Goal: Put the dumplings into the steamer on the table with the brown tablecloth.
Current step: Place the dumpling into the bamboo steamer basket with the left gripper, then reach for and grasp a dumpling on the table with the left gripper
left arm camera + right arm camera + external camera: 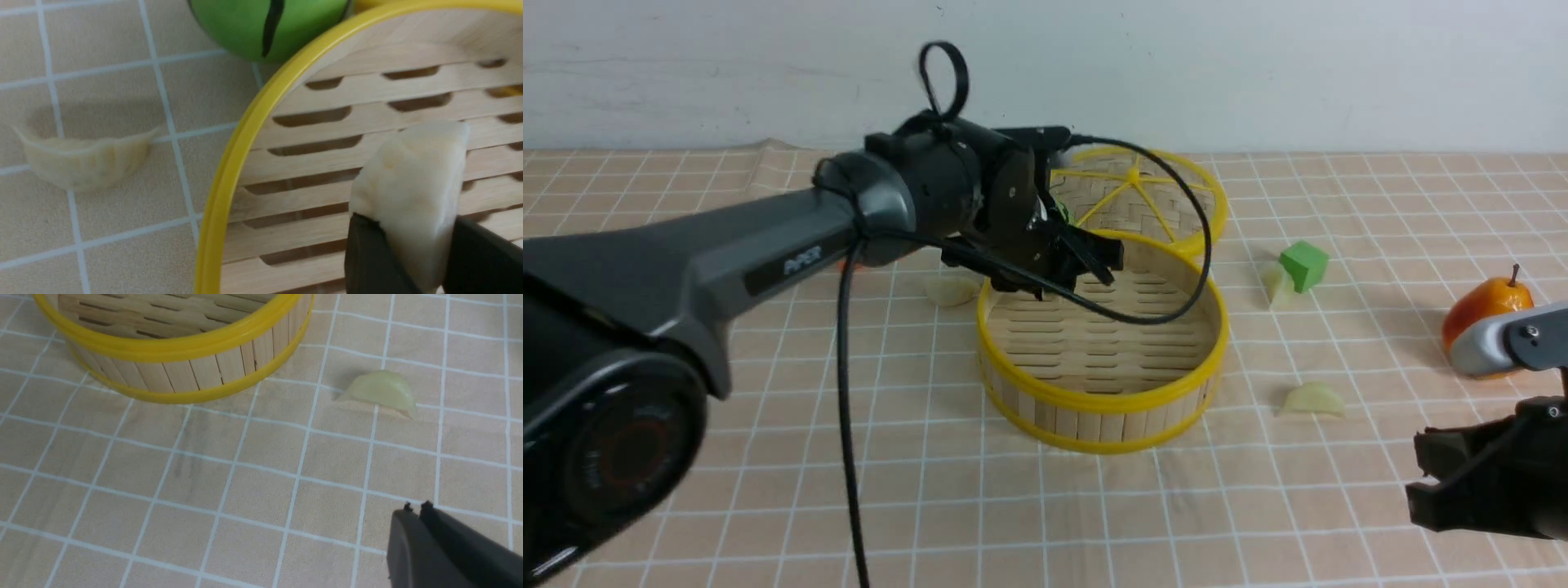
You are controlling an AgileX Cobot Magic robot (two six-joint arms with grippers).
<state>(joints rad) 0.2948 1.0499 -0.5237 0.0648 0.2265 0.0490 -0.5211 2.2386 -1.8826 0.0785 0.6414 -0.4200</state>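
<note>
- left tool (1094,263): pinching one dumpling, the held dumpling (412,179), between its two dark fingers (367,261). The dumpling sticks out past the fingertips.
- The held dumpling hangs over the slatted floor of the steamer (1094,404), inside the yellow rim and close to the rim on the left arm's side. Can't tell if it touches the slats.
- The steamer sits directly under the left tool, on the brown tablecloth (768,457) that covers the table (1339,531).
- second dumpling (952,290): flat on the cloth just outside the steamer rim, beside the left tool, apart from the wall.
- green round object (265,24) with a dark stripe: just outside the rim, past the left tool's tips. Only partly in the left wrist view.
- lid (1176,196), woven with yellow spokes: beyond the left tool, behind the steamer. Contact with the far rim is unclear.
- right tool (416,507): fingers pressed together, nothing between them, over bare cloth.
- third dumpling (380,392): on the cloth ahead of the right tool, near the steamer wall but apart from it.
- fourth dumpling (1276,286): farther ahead of the right tool, touching the green cube (1304,265).
- orange-red fruit (1486,306): ahead of the right tool, partly hidden behind the right arm's grey link.
</note>
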